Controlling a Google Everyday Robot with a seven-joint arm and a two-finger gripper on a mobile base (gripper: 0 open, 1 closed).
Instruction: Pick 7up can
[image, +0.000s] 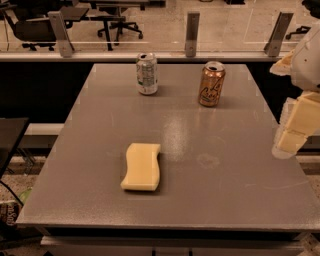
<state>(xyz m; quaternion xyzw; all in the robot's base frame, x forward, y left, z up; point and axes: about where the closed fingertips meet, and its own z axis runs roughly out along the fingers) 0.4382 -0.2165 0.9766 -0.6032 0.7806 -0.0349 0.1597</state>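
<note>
- the pale silvery-white 7up can (146, 74) with greenish print and a silver top stands upright on the far part of the bench, a little left of the middle.
- the grey flat-topped bench (225, 195) carries all three things.
- a copper-orange drink can with script lettering (211, 84) stands upright to the right of the 7up can; the two are near but apart, and the orange one is slightly closer to the camera.
- a pale yellow wavy-edged sponge (141, 166) lies flat on the near half of the bench, well apart from both cans.
- the gripper (292, 136) – the pale blocky end of the robot's arm – hangs at the right edge of the view, over the right border of the bench, well apart from the 7up can and holding nothing that i can see.
- whether the gripper is wide or narrow – i cannot tell from this view.
- behind the bench there is a low glass barrier with grey metal posts (191, 34), and further back dark office chairs (117, 22) on a light floor.
</note>
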